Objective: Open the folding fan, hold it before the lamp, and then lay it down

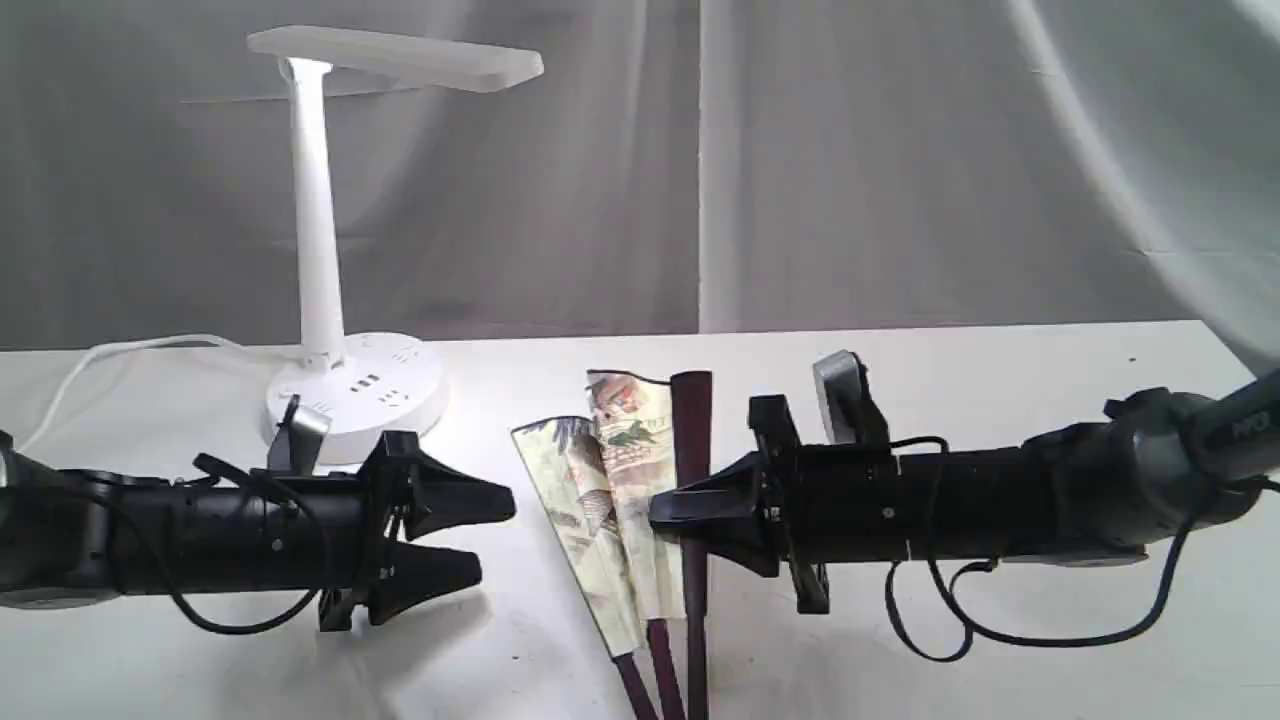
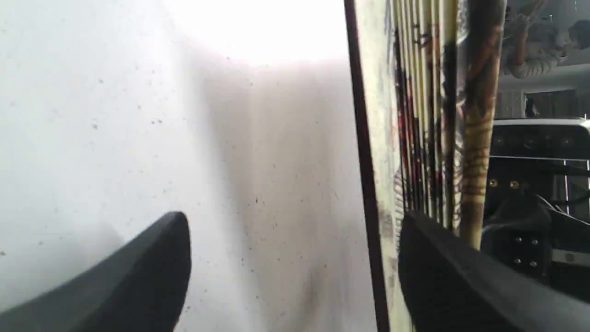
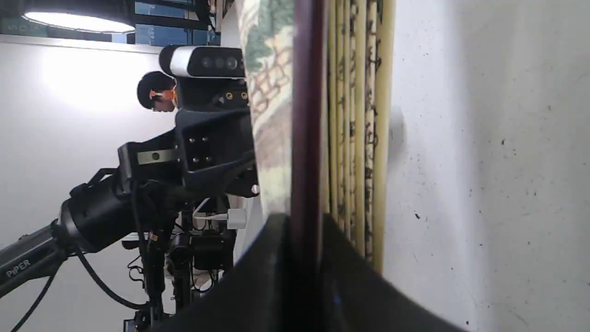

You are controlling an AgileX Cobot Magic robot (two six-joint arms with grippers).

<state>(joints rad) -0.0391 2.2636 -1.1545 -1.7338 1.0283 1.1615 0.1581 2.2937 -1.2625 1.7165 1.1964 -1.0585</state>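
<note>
Your left claw (image 1: 497, 537) is released, its two black fingers spread wide with nothing between them. It hangs just beside the folding fan (image 1: 610, 500), at the fan's 9 o'clock, and the exterior view shows a strip of bare bench (image 1: 1000, 400) between fingertips and paper. In the left wrist view the fan's black-edged leaf runs close by one finger (image 2: 442, 258), but you cannot tell there whether they touch. Your right claw (image 1: 665, 518) reaches in from the fan's 3 o'clock and is clenched on the dark maroon outer rib (image 1: 692, 440). The right wrist view shows that rib pinched between the two fingers, with the folded cream pleats stacked beside it above the bench. The fan is held up over the middle of the bench, only partly spread: a few painted panels are splayed toward 10 o'clock, and the maroon ribs gather toward 6 o'clock at the near edge. The white desk lamp (image 1: 318, 220) stands upright at the fan's 10 o'clock, well apart from it, its round base (image 1: 360, 395) behind your left claw and its white cord (image 1: 120, 350) trailing off toward 9 o'clock.
</note>
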